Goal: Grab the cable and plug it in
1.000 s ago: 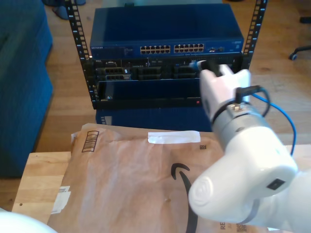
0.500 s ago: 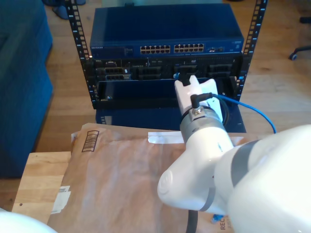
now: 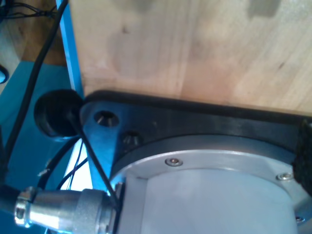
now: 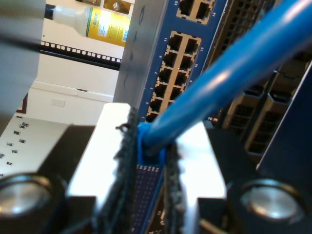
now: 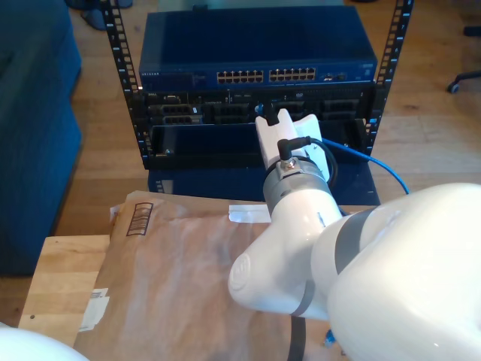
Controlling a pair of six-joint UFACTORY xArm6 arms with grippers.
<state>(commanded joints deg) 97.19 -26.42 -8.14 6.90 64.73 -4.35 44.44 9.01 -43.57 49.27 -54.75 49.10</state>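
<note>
The bright-blue cable [image 4: 234, 68] runs into my second gripper [image 4: 151, 141], which is shut on its end; the plug's blue boot shows between the dark pads [image 4: 124, 161]. Just beyond the fingertips stand the Ethernet ports [image 4: 170, 73] of the blue switch [image 4: 146, 58]. In the exterior view my second gripper [image 5: 265, 113] points at the black rack units under the blue switch [image 5: 255, 37], below the middle of its port row [image 5: 267, 76]. The cable [image 5: 368, 159] trails off toward the exterior view's right. The first wrist view looks at a wooden surface [image 3: 195, 48] and a metal arm flange [image 3: 204, 180].
A brown paper mailer [image 5: 188, 271] covers the wooden table [image 5: 52, 278] in front of the rack. Black perforated rack posts [image 5: 120, 53] flank the switch. A blue sofa [image 5: 30, 135] stands at the exterior view's left. A soap bottle [image 4: 97, 19] stands beyond the rack.
My second gripper has swept toward the exterior view's left along the rack front, from near the right post to under the middle of the port row, keeping the cable in its grip.
</note>
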